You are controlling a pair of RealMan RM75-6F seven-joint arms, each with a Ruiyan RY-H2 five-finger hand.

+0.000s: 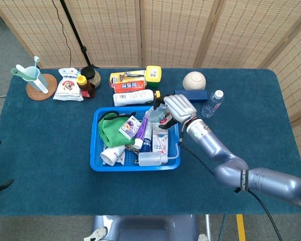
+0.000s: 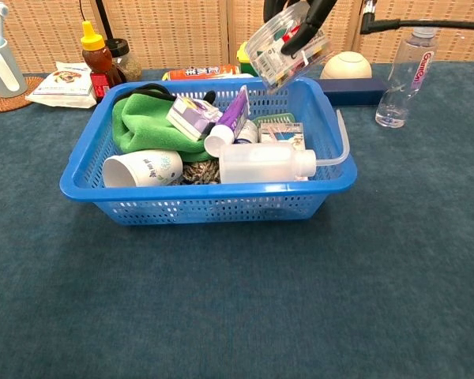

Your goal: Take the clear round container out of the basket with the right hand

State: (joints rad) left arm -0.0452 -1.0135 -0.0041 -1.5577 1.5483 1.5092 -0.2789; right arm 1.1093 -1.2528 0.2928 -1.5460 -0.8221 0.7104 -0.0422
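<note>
The right robot hand (image 1: 178, 108) grips the clear round container (image 2: 287, 45), tilted above the blue basket (image 2: 87, 162)'s back corner. It seems to hold small colourful items. The basket holds a green cloth (image 2: 146, 126), paper cup (image 2: 142, 168) and white bottle (image 2: 265, 163).

Head cam: high, looking steeply down, far enough to take in the whole tabletop (image 1: 50, 150). Chest cam: low and close, facing forward across the basket (image 2: 205, 207) toward the screen behind. Both share the basket, the fingers (image 2: 312, 17) above its far edge, and the bottle (image 1: 212, 103) beyond the fingers.
</note>
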